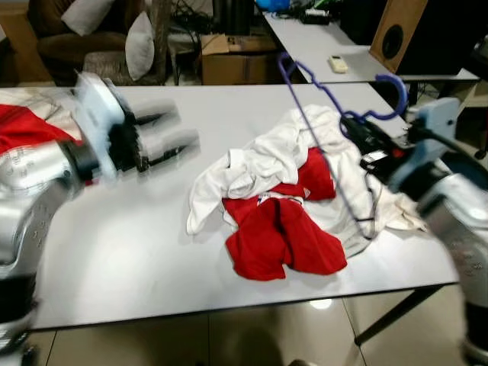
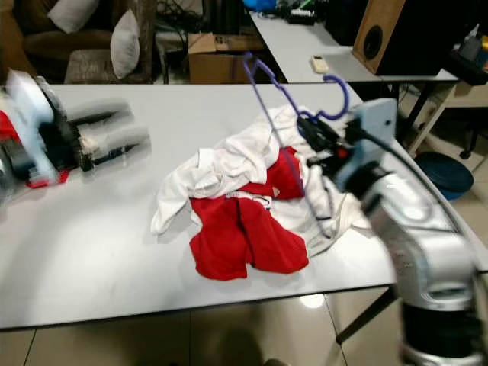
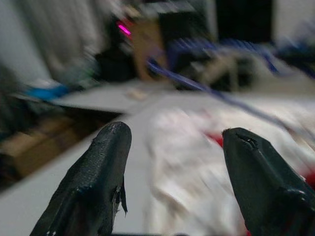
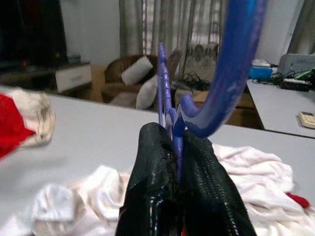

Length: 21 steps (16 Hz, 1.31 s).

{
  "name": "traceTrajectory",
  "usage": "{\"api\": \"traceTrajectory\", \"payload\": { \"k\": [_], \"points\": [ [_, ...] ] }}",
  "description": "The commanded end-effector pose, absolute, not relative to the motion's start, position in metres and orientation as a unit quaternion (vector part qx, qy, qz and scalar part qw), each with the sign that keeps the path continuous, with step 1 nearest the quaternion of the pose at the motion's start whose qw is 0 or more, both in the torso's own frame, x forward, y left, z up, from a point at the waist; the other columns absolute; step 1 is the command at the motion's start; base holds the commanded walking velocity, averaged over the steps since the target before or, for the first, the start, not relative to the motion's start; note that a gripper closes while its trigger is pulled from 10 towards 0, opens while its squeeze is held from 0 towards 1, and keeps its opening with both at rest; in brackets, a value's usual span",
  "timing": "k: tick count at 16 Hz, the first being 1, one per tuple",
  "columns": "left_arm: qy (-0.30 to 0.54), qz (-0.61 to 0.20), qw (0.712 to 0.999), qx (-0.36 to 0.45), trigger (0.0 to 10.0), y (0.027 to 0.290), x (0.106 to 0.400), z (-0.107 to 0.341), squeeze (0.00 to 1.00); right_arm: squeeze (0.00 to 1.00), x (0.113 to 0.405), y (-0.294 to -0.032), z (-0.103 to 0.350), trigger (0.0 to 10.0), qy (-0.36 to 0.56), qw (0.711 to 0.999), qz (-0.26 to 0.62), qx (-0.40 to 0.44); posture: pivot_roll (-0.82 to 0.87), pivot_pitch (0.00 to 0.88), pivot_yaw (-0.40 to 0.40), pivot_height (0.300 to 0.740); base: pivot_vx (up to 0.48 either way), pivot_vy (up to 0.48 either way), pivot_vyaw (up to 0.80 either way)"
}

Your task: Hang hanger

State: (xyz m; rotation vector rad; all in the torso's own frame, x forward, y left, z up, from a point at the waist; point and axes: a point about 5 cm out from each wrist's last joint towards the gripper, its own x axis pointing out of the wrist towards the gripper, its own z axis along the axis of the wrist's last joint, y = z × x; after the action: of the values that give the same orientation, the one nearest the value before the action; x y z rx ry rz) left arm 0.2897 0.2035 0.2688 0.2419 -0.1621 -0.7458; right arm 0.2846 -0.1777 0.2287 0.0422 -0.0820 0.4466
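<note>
The right gripper [image 4: 178, 147] is clenched on the blue hanger [image 1: 320, 114], its two black fingers [image 4: 150, 162] pinching the plastic just below the hook. It holds the hanger lifted and tilted above the right part of the white table [image 1: 137, 252]; the hook curls over the gripper, and one long thin bar runs down across the clothes to the table's near right side.

Directly under the hanger lies a heap of clothes: a white garment [image 1: 259, 164] spread wide, with a red garment [image 1: 282, 236] partly folded into it and spilling toward the near edge. The hanger's lower bar crosses this pile, close to the white cloth.

The left gripper [image 1: 164, 141] hovers over the left side of the table, blurred, its fingers [image 3: 98, 182] spread apart with nothing between them, pointing toward the heap. Beside the left arm, at the table's far left edge, lies another red and white cloth [image 1: 23, 122].

Beyond the table stand a cardboard box [image 1: 229, 57] on the floor, an armchair with pale cushions [image 1: 137, 42], and a second table [image 1: 320, 46] carrying a remote control [image 1: 338, 64] and a wooden speaker [image 1: 400, 34].
</note>
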Motion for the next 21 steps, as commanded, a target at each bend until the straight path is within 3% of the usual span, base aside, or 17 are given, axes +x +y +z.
{"api": "traceTrajectory", "payload": {
  "k": [1, 4, 5, 8, 14, 21],
  "points": [
    [-0.098, -0.311, 0.941, 0.087, 10.0, 0.211, 0.295, 0.276, 0.0, 0.0, 0.284, -0.175, 0.241, 10.0, -0.068, 0.978, 0.199, 0.011, -0.08, 0.0, -0.032, 0.74, 0.0, 0.0, 0.0],
    [-0.104, -0.241, 0.962, 0.074, 10.0, 0.204, 0.299, 0.266, 0.0, 0.0, 0.281, -0.162, 0.231, 10.0, -0.057, 0.983, 0.176, 0.002, -0.08, 0.0, -0.02, 0.74, 0.0, 0.0, 0.0],
    [-0.096, -0.208, 0.972, 0.056, 10.0, 0.197, 0.3, 0.255, 0.0, 0.0, 0.281, -0.158, 0.228, 10.0, -0.077, 0.988, 0.135, -0.007, -0.08, 0.0, -0.018, 0.74, 0.0, 0.0, 0.0],
    [-0.054, -0.158, 0.985, 0.049, 10.0, 0.179, 0.292, 0.218, 0.0, 0.0, 0.271, -0.14, 0.208, 10.0, -0.064, 0.989, 0.129, 0.022, -0.08, 0.0, -0.013, 0.74, 0.0, 0.116, 0.0],
    [-0.022, -0.131, 0.987, 0.087, 10.0, 0.167, 0.285, 0.192, 0.0, 0.0, 0.268, -0.146, 0.188, 10.0, -0.05, 0.996, 0.061, 0.04, -0.06, 0.0, -0.017, 0.74, 0.0, 0.384, 0.0],
    [-0.036, -0.125, 0.986, 0.104, 10.0, 0.161, 0.293, 0.198, 0.0, 0.0, 0.268, -0.143, 0.19, 10.0, -0.074, 0.995, 0.063, 0.024, -0.07, 0.0, -0.008, 0.74, 0.0, 0.395, 0.0]
  ]
}}
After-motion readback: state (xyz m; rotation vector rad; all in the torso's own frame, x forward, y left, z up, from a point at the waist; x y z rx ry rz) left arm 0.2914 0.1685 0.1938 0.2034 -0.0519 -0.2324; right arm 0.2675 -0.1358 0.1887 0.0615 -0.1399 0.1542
